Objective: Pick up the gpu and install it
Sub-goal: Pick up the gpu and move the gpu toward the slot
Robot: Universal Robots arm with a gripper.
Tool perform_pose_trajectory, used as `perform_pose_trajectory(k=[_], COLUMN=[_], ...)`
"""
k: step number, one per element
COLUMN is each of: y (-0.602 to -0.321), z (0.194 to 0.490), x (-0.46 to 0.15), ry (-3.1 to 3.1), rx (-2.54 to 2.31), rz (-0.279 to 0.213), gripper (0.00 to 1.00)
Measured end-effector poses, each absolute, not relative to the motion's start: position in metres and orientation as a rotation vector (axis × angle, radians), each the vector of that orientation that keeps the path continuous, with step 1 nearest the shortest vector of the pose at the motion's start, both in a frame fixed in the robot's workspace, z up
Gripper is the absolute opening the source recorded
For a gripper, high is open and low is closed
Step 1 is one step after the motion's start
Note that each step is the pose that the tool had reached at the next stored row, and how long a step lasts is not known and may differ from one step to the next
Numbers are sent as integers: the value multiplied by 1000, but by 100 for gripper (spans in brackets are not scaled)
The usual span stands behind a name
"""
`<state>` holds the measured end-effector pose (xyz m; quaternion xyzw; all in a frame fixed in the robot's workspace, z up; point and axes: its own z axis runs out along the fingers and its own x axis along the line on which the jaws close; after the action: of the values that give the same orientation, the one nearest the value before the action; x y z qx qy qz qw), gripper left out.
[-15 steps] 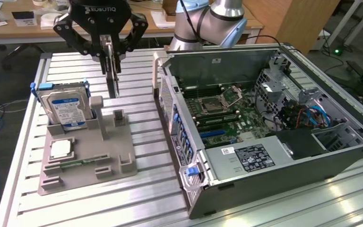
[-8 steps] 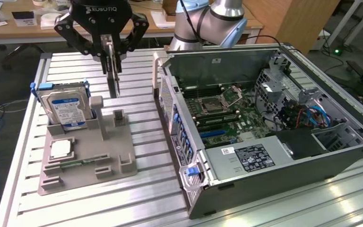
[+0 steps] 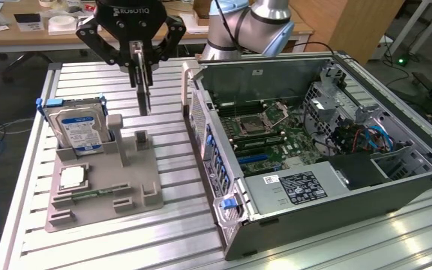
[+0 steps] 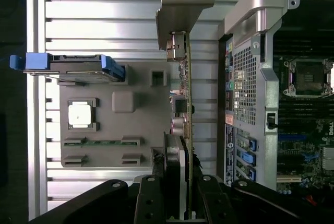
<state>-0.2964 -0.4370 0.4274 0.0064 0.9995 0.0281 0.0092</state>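
Gripping the thin, flat gpu edge-on, the black end effector hangs above the ribbed metal surface.

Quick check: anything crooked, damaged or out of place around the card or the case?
Nothing stands out. The pincer grips the gpu by its top edge, and the card hangs straight beside the open computer case. The hard drive stands upright in the grey fixture tray.
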Motion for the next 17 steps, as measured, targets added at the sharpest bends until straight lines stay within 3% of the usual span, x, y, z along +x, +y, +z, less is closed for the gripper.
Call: perform_pose_trajectory(k=[17], y=[-437], z=[427], x=[-258], ry=[3122], rx=[20], rz=[88], gripper=[28])
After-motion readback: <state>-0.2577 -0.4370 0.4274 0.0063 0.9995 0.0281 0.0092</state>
